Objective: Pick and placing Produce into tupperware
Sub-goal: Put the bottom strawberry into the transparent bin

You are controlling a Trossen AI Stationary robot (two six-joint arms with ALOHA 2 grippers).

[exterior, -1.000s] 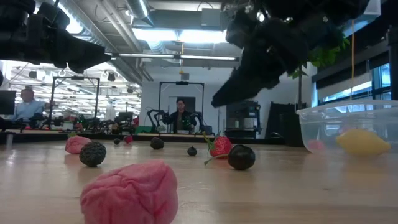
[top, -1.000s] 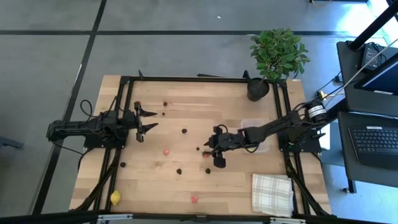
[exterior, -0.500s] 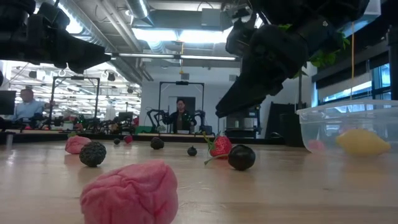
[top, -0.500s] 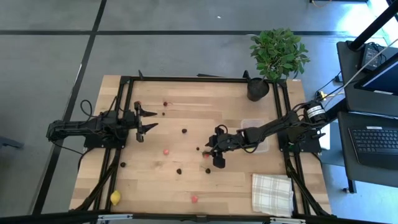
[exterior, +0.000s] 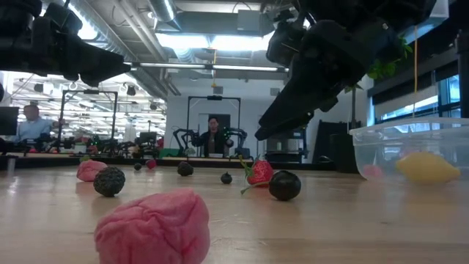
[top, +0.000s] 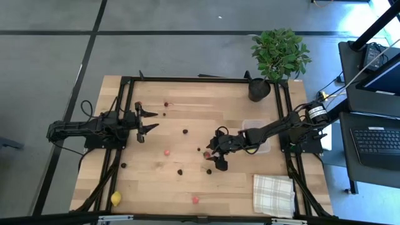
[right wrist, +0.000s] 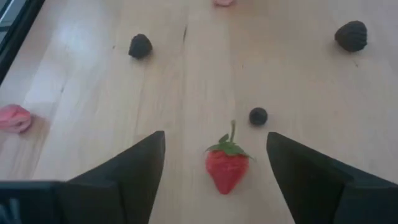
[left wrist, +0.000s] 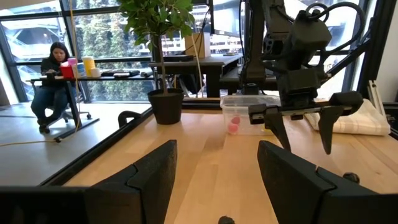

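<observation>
The Produce lies scattered on the wooden table. A red strawberry (right wrist: 227, 169) lies on its side between the fingers of my right gripper (right wrist: 217, 180), which is open, slants down just above it and touches nothing. A small dark berry (right wrist: 258, 116) sits just beyond it. In the high view my right gripper (top: 214, 152) is mid-table, left of the clear tupperware (top: 256, 134). The tupperware (exterior: 414, 150) holds a yellow lemon (exterior: 426, 167) and a pink piece (exterior: 371, 171). My left gripper (top: 147, 122) waits open at the table's left.
Blackberries (right wrist: 140, 45) (right wrist: 351, 35), pink pieces (top: 167, 152) (top: 195, 200) and a yellow lemon (top: 116, 199) lie about the table. A checked cloth (top: 273, 194) is at the near right corner, and a potted plant (top: 259, 89) at the far right. People sit in the room behind.
My right gripper has opened wider over the strawberry and rolled a little, staying in place. The strawberry and the other pieces have not moved.
</observation>
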